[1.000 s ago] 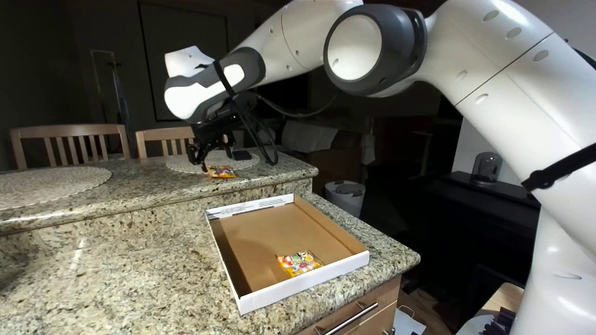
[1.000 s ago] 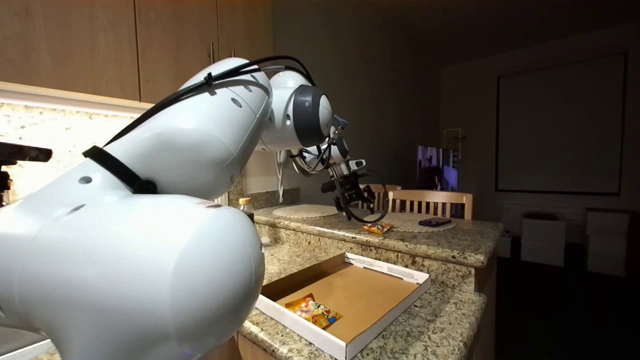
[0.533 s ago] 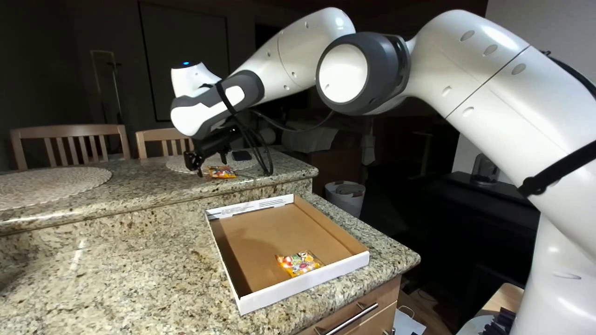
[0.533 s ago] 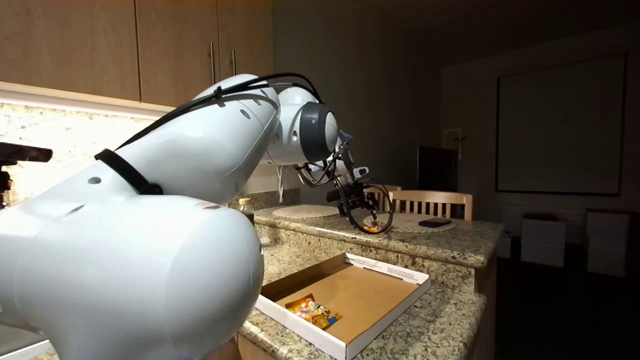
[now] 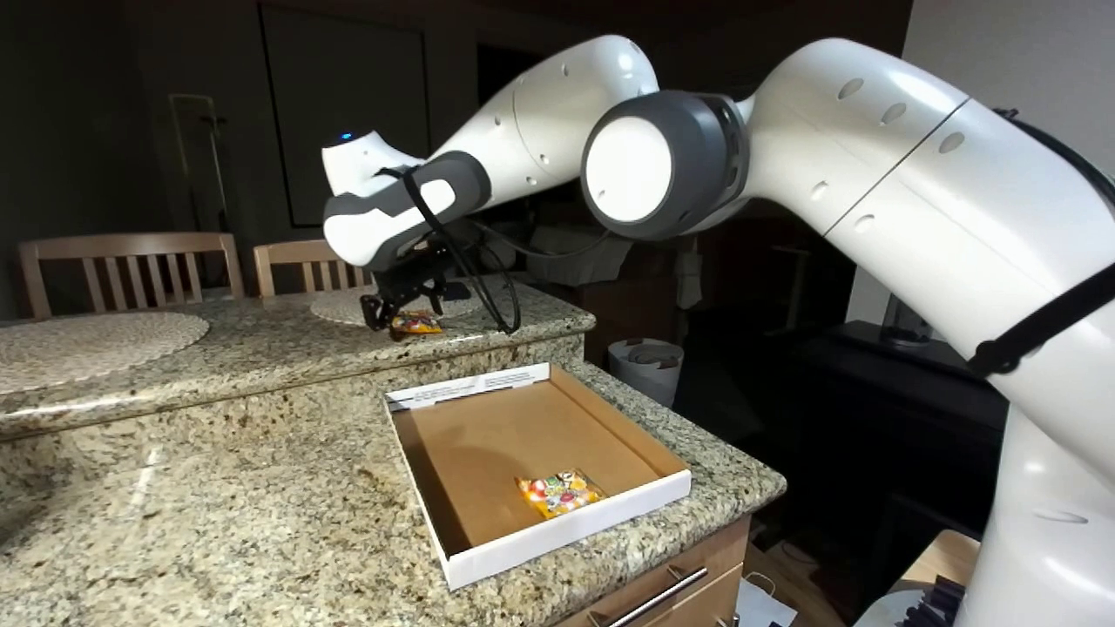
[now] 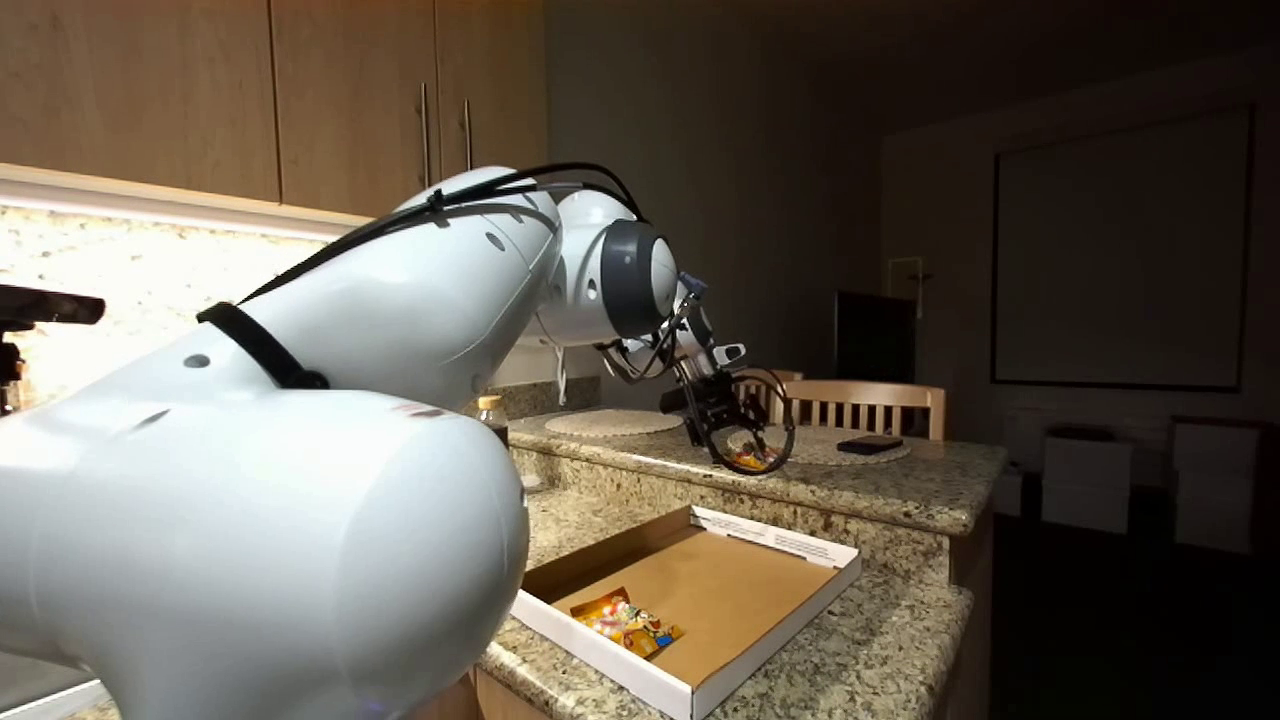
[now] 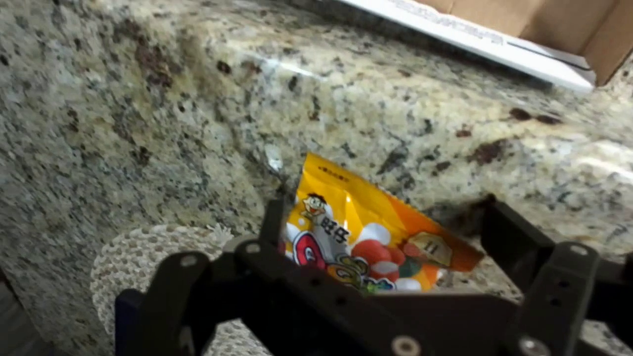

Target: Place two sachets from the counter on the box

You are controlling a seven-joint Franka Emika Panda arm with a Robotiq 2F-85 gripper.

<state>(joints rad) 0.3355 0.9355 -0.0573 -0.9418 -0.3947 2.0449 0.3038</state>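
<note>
One sachet (image 5: 559,494), orange-yellow with colourful marks, lies in the box (image 5: 571,527) near its front rim; it also shows in an exterior view (image 6: 625,622). Another sachet (image 5: 416,322) lies on the raised ledge of the granite counter (image 5: 261,496), by a round placemat. My gripper (image 5: 411,319) is low over this ledge sachet. In the wrist view the gripper (image 7: 384,210) is open, with the sachet (image 7: 346,212) between its fingers. The sachet is close to the left finger (image 7: 272,222) and a gap shows before the right finger. The sachet's lower part is hidden behind the gripper.
Round woven placemats (image 5: 96,344) lie on the raised ledge. A dark flat phone-like object (image 6: 870,444) lies on a placemat near the sachet. Wooden chairs (image 6: 865,400) stand behind the ledge. The white-rimmed box stands on the lower counter level, below the ledge edge.
The arm has come down and the gripper has sunk to the ledge sachet, shifting slightly so its fingers stand around it. The sachet in the box has not moved.
</note>
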